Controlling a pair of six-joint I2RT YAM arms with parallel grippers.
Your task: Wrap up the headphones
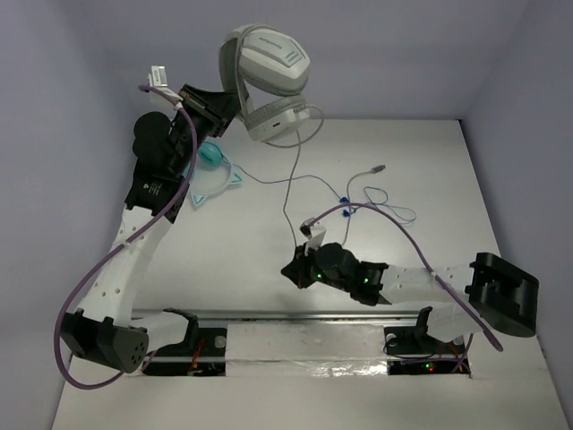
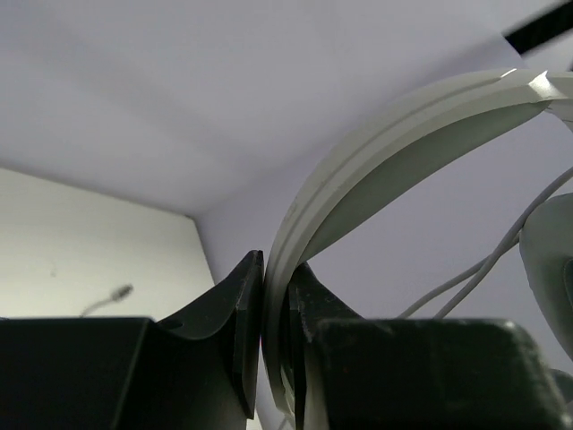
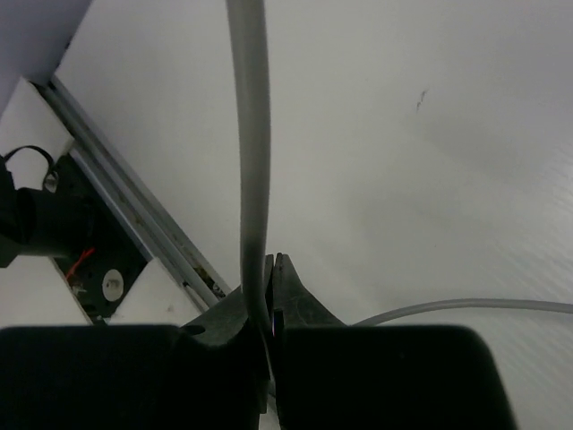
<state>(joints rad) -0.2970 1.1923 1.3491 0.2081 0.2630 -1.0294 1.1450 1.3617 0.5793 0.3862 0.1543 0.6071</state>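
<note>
On my top view I log: one white table (image 1: 430,179), matte, filling the centre. Pale lavender walls: left wall (image 1: 45,179), back wall (image 1: 403,54), right wall (image 1: 537,161). Metal rail (image 1: 304,315) and foil strip (image 1: 304,363) along the bottom. Light soft, even.

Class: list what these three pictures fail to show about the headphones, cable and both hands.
Left wrist view: the headphones' cups, mostly cut off by the right edge.
Right wrist view: the cable's ends, beyond the frame edges.
Top view: the right hand's fingertips, too small and dark.
</note>
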